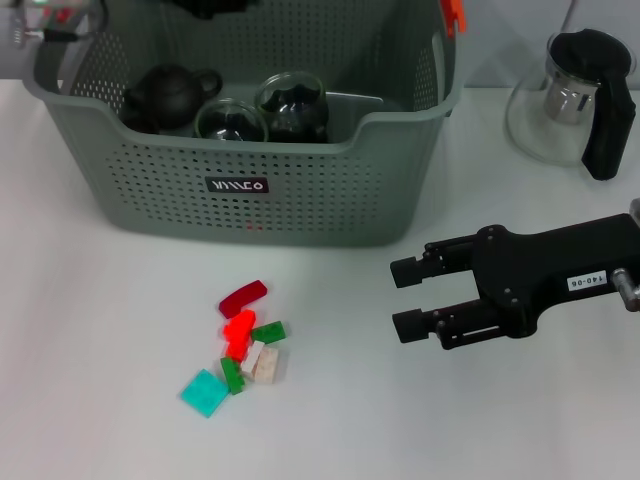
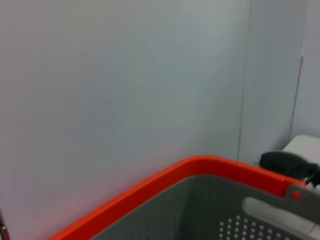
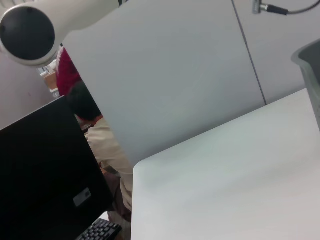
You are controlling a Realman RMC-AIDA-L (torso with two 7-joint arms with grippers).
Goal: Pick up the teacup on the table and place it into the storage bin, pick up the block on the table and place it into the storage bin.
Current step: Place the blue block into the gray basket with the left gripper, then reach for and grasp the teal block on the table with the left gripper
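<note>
The grey-green storage bin (image 1: 250,200) stands at the back of the table; its orange rim (image 2: 165,180) crosses the lower part of the left wrist view. Inside it, two round glass teacups (image 1: 232,121) sit beside a black teapot (image 1: 165,95). No teacup shows on the table. Several small blocks lie in a cluster in front of the bin: a dark red one (image 1: 243,297), an orange-red one (image 1: 238,330), green ones (image 1: 268,332), a pale one (image 1: 263,361) and a teal one (image 1: 203,392). My right gripper (image 1: 405,298) hovers open and empty to the right of the blocks. Only a bit of my left arm (image 1: 40,25) shows, over the bin's far left corner.
A glass teapot (image 1: 570,100) with a black handle stands at the back right. In the right wrist view the white table (image 3: 225,180) ends at an edge, with a black monitor (image 3: 45,170) and a seated person (image 3: 100,140) beyond it.
</note>
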